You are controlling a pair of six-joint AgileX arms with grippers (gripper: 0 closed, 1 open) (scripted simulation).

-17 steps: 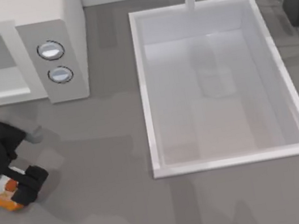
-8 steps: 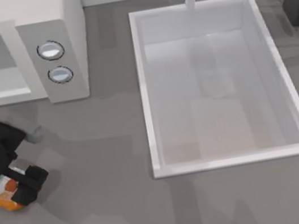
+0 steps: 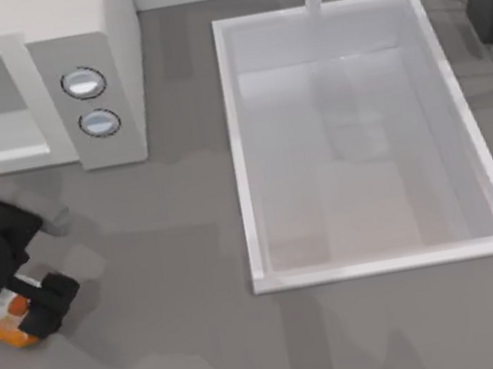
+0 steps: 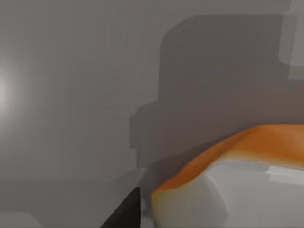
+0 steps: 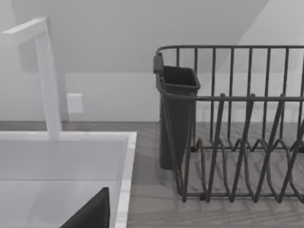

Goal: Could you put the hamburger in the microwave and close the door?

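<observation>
With the microwave (image 3: 88, 88) standing open-fronted at the upper left of the top view, the hamburger (image 3: 9, 324) is seen low at the left edge, clamped between the jaws of the left gripper (image 3: 24, 312), presumably so it can be carried there.

My left arm reaches down at the table's left edge, its gripper (image 3: 24, 314) low at the near-left corner with the fingers closed on the hamburger (image 3: 9, 321). My right arm sits parked out of the top view, facing the sink and the rack.
</observation>
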